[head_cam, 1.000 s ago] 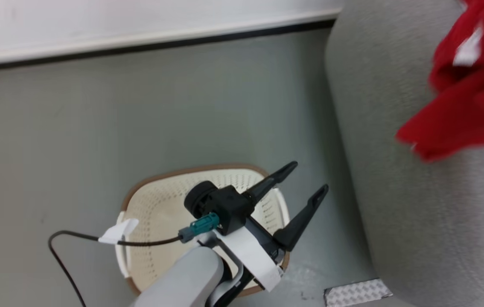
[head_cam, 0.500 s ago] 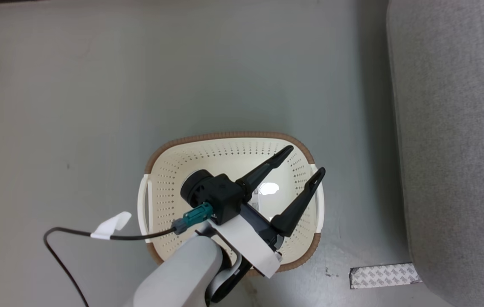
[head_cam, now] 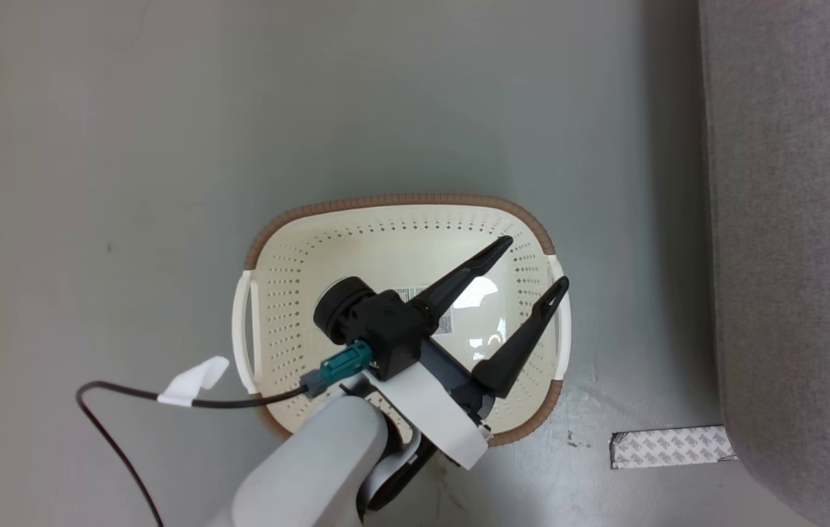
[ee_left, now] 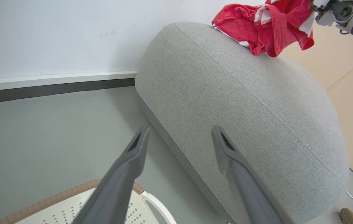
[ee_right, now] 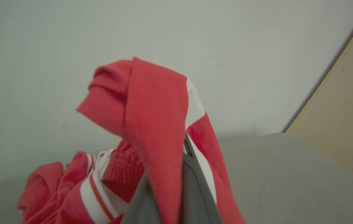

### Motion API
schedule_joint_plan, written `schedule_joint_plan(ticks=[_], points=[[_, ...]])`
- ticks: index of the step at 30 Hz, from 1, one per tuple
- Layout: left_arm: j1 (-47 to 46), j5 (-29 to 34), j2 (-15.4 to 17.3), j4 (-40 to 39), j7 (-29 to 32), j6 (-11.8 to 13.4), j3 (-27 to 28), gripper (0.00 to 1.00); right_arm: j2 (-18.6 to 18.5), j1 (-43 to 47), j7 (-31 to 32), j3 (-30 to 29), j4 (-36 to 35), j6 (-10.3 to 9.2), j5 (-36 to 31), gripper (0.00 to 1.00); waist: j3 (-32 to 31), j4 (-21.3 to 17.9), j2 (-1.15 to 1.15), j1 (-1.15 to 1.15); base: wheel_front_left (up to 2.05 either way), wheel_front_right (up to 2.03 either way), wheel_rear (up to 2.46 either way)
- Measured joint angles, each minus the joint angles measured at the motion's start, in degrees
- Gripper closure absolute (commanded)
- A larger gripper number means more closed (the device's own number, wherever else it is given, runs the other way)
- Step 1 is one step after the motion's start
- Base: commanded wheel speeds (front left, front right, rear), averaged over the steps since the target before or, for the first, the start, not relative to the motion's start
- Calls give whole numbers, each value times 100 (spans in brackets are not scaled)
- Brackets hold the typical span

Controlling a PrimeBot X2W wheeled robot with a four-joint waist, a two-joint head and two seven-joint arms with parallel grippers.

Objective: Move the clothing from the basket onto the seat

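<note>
A large grey seat (ee_left: 242, 93) fills the right side of the scene, its long rounded top running away from the robot beside a white wall. On the grey floor (head_cam: 166, 146) just beside the seat stands the basket (head_cam: 400, 201), its longer side lying across the head view; inside, only a label and glare show on its bottom, so it looks emptied. Red clothing (ee_left: 266, 28) with white trim lies bunched at the far end of the seat top. The right end effector (ee_right: 186, 155) is up there with it, fingers close together and seemingly clenched on a fold of red cloth that drapes over them, with the pile just below and to the left in its wrist view and the seat beneath. The right arm is therefore the nearer one, and letting go would likely drop the fold onto the seat beside the pile. The left end effector (head_cam: 535, 261) hangs over the basket, fingers spread and holding nothing, pointing toward the seat and well apart from the clothing.
</note>
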Motion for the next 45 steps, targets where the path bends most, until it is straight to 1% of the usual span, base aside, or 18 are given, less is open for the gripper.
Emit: schedule_joint_plan(ticks=[5,8,12,13,15,16,17,20,24,29,35,40,42,45], points=[[-1,9,31,-35,23,60,-9,0,398,121,-181,-421,257,0,-374,100,84,30,0,0,0,0,0],[2,9,65,-54,29,97,-7,0,626,240,-178,-638,315,0,-597,100,94,33,0,0,0,0,0],[4,9,81,-62,49,129,-16,0,828,380,-120,-896,313,0,-937,100,65,35,0,0,0,0,0],[4,8,79,-66,49,130,-18,0,871,397,-103,-921,309,0,-994,92,51,36,0,0,0,0,0],[4,5,81,-62,49,144,-10,0,896,410,-74,-920,308,0,-1074,56,17,33,0,-1,0,0,0],[5,2,80,-57,49,145,-9,0,907,413,-71,-904,299,0,-1092,19,-4,28,0,0,0,0,0],[8,-3,80,-53,48,145,-7,0,929,425,-69,-884,274,0,-1128,0,-30,19,0,-1,0,0,0],[21,-18,77,-32,44,147,5,0,1016,464,-51,-727,189,0,-1213,0,-121,-18,0,-1,0,0,0],[79,-64,63,48,23,153,19,0,1061,711,-60,-249,90,0,-1176,0,-297,-85,0,-1,0,0,0],[271,-156,71,127,13,180,138,0,1068,1266,-358,332,-114,0,-838,0,-620,-185,0,-1,0,0,0],[609,-188,142,242,-5,209,348,0,1083,2265,-900,701,-556,0,-405,0,-1152,-282,0,-1,0,0,0],[1058,-246,191,266,-15,257,771,0,1328,3218,-1181,870,-1102,0,-109,0,-1667,-327,0,-1,0,0,0],[1288,-258,234,285,-15,299,970,0,1479,3627,-1236,943,-1313,0,-64,0,-1879,-340,0,-2,0,0,0],[1579,-259,281,319,-19,297,1233,0,1768,4158,-1290,982,-1652,0,-23,0,-2193,-349,0,-2,0,0,0]])
